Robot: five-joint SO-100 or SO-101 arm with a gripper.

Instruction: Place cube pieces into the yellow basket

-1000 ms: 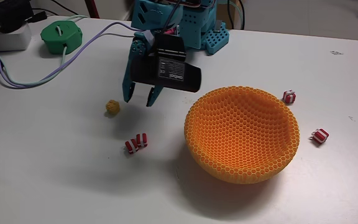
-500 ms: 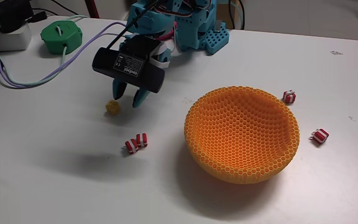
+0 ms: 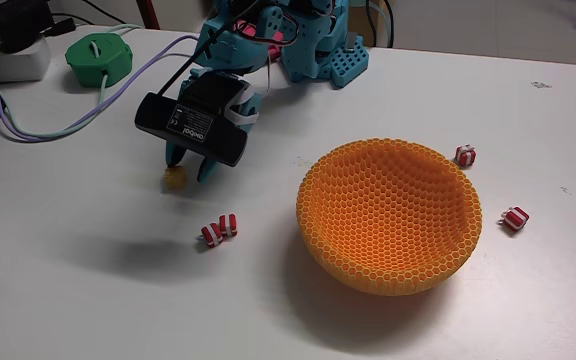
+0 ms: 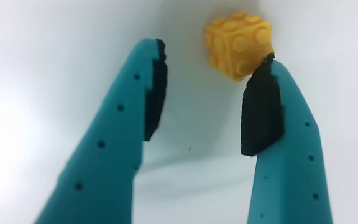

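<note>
**Closing in on the yellow cube**

I am swinging my claw (image 3: 190, 172) leftward and down across the table (image 3: 88, 290): a second ago it was hanging high, nearer the basket (image 3: 390, 215), and now it is dipping right over the yellow cube (image 3: 175, 178). That means, as I judge it, I am lining up the first pick; nothing is lying in the basket yet.

Going left to right in the wrist view: my left finger (image 4: 123, 130) is standing over bare table, the gap between the pads is gaping wide and empty, and my right finger (image 4: 278, 137) is reaching up just under the yellow cube (image 4: 238, 45). So the cube is sitting beyond the right fingertip, off-centre, not between the pads. I am judging that I need to shift right and reach further before squeezing.

Further right in the fixed view, a red-and-white pair (image 3: 220, 229) is lying between claw and basket, and two more striped cubes (image 3: 465, 155) (image 3: 514, 218) are waiting beside the basket's far side.
</note>
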